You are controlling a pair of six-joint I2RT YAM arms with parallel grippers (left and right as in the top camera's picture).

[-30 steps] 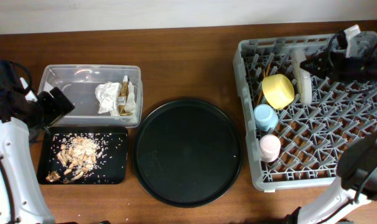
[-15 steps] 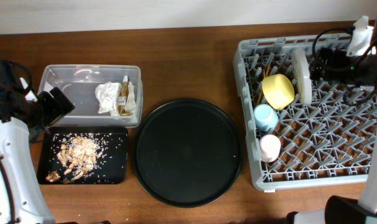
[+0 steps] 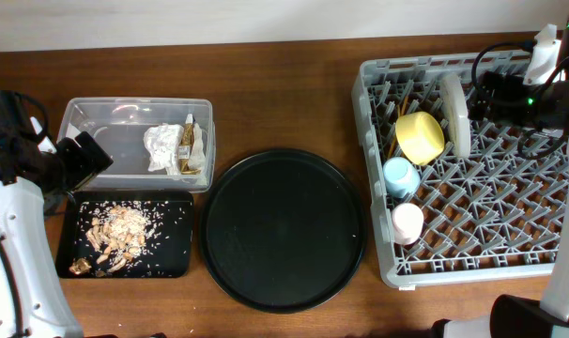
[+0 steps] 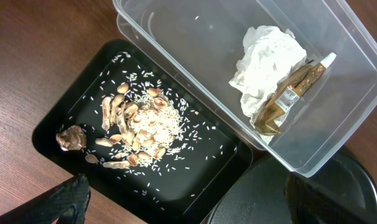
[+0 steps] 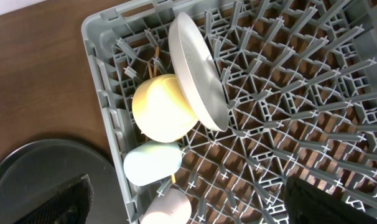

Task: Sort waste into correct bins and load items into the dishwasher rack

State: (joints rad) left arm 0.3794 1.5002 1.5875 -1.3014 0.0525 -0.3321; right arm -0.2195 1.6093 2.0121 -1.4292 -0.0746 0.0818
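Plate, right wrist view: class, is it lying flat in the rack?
No, the plate stands on edge, tilted, among the pegs of the rack, beside the bowl.

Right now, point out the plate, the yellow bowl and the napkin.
plate (image 5: 198, 70), right wrist view, middle of its visible face
yellow bowl (image 5: 162, 111), right wrist view, middle of its rounded outside
napkin (image 4: 266, 62), left wrist view, centre of the crumple

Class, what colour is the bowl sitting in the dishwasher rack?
Yellow. The bowl shows best in the right wrist view.
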